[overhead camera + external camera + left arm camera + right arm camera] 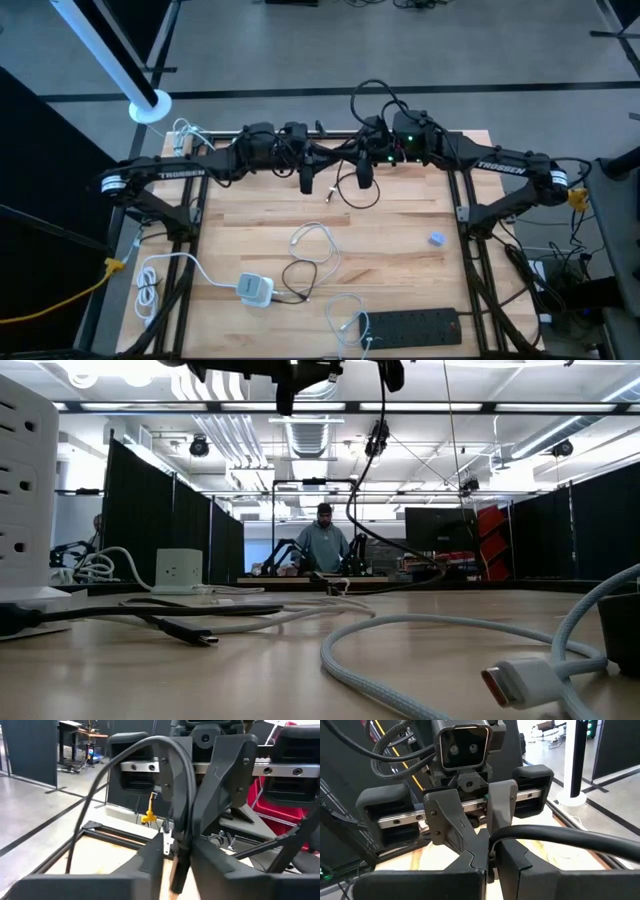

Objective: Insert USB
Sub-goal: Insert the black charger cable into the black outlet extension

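**Black USB cable** (362, 196). The cable was held off the surface (400, 225), at the middle of its far edge, where the two arms met. From there it hung in a loose loop just above the wood. In the left wrist view I saw a small silver bracket on the table's frame beside the cable's black sheath.

**Right gripper** (366, 178). It was raised over the far edge, facing the left arm. In its own wrist view its jaws were closed tight on the black cable, which ran out from between them to one side.

**Left gripper** (306, 180). It was raised just beside the right gripper, pointing at it. The cable passed close between its jaws, but I could not tell whether they gripped it.

**Surface, middle.** A white cable (312, 245) lay in loose loops, and a small blue object (436, 238) sat well apart from it towards the right arm's side.

**Surface, near edge.** A white adapter (255, 288) lay there with a thin dark lead touching it. A black power strip (415, 322) lay along the edge, with a second white cable (345, 315) coiled just beside it.

**Low view.** A white connector (515, 682) lay in the foreground on the wood. A person (325, 540) stood at a bench in the room beyond.
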{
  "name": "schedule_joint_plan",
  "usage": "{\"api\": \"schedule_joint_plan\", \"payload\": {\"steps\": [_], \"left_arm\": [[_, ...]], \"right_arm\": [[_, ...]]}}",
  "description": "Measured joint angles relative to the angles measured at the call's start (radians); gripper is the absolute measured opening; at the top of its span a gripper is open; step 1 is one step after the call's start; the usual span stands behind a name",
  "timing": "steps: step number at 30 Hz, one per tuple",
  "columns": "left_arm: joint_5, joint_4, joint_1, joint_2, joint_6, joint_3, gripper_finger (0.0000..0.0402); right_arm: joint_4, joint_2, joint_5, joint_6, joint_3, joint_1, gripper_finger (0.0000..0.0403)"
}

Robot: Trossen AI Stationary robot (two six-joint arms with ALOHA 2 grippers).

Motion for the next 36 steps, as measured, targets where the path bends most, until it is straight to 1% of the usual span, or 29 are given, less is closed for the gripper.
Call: {"api": "schedule_joint_plan", "payload": {"steps": [3, 7, 10, 13, 15, 17, 23, 28, 33, 36], "left_arm": [[0.005, -0.083, 0.0, -0.037, 0.05, 0.0, 0.0146], [0.006, -0.266, 0.0, -0.112, 0.149, 0.0, 0.0194], [0.005, -0.392, 0.0, -0.17, 0.19, 0.0, 0.0215], [0.007, -0.492, 0.0, -0.217, 0.209, 0.0, 0.0222], [0.008, -0.543, 0.0, -0.238, 0.208, 0.0, 0.022], [0.009, -0.572, 0.0, -0.254, 0.207, 0.0, 0.0213], [0.028, -0.569, -0.027, -0.276, 0.199, 0.0, 0.0178], [0.029, -0.561, -0.106, -0.268, 0.212, 0.0, 0.0146], [0.027, -0.542, -0.191, -0.24, 0.214, -0.001, 0.0118], [-0.022, -0.523, -0.239, -0.22, 0.212, -0.001, 0.0102]], "right_arm": [[-0.006, -0.024, -0.006, 0.002, -0.001, 0.001, 0.0006], [0.001, -0.083, -0.03, -0.002, -0.001, 0.001, 0.0006], [-0.003, -0.129, -0.09, -0.005, -0.001, 0.001, 0.0006], [-0.001, -0.179, -0.12, -0.005, -0.001, 0.002, 0.0006], [0.013, -0.216, -0.101, 0.004, -0.001, 0.001, 0.0006], [0.032, -0.251, -0.045, 0.025, -0.001, 0.001, 0.0006], [0.167, -0.329, 0.072, 0.11, 0.0, 0.001, 0.0006], [0.285, -0.376, 0.132, 0.151, 0.0, 0.001, 0.0006], [0.31, -0.414, 0.188, 0.177, 0.001, 0.001, 0.0006], [0.398, -0.423, 0.196, 0.177, 0.001, 0.001, 0.0006]]}}
